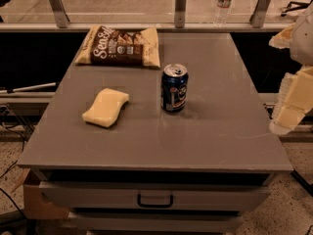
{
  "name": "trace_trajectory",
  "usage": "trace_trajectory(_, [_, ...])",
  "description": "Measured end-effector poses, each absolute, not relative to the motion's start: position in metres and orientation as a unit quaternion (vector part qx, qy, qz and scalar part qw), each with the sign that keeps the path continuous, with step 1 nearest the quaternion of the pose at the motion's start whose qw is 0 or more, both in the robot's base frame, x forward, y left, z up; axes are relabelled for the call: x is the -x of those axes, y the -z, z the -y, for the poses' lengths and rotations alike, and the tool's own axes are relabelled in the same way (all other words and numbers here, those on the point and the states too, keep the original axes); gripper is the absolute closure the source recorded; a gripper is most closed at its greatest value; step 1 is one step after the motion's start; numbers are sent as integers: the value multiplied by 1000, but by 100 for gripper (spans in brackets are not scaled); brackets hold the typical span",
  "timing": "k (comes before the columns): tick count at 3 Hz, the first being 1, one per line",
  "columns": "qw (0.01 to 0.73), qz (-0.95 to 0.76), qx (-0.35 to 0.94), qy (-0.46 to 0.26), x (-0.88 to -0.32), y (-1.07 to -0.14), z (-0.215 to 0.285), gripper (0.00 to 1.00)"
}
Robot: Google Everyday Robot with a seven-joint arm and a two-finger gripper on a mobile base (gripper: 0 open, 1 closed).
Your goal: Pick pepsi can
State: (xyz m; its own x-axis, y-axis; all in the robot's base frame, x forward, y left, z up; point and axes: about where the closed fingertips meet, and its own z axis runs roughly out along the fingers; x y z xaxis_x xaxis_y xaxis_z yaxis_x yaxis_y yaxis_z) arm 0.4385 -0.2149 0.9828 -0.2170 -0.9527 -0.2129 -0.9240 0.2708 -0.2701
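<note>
The pepsi can (174, 88) is dark blue with a silver top and a round logo. It stands upright near the middle of the grey cabinet top (220, 131). My gripper (289, 104) shows as pale blocky parts at the right edge of the camera view. It hangs beyond the cabinet's right side, well to the right of the can and apart from it. It holds nothing that I can see.
A yellow sponge (105, 107) lies left of the can. A brown and cream snack bag (119, 46) lies at the back left. A clear plastic bottle (223, 4) stands on the ledge behind. A drawer with a handle (155, 199) is below the front edge.
</note>
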Motion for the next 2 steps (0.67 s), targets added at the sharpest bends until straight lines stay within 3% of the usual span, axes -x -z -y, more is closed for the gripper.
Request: trace_trajectory(2, [183,-772,608,33,-445,-981,212,0])
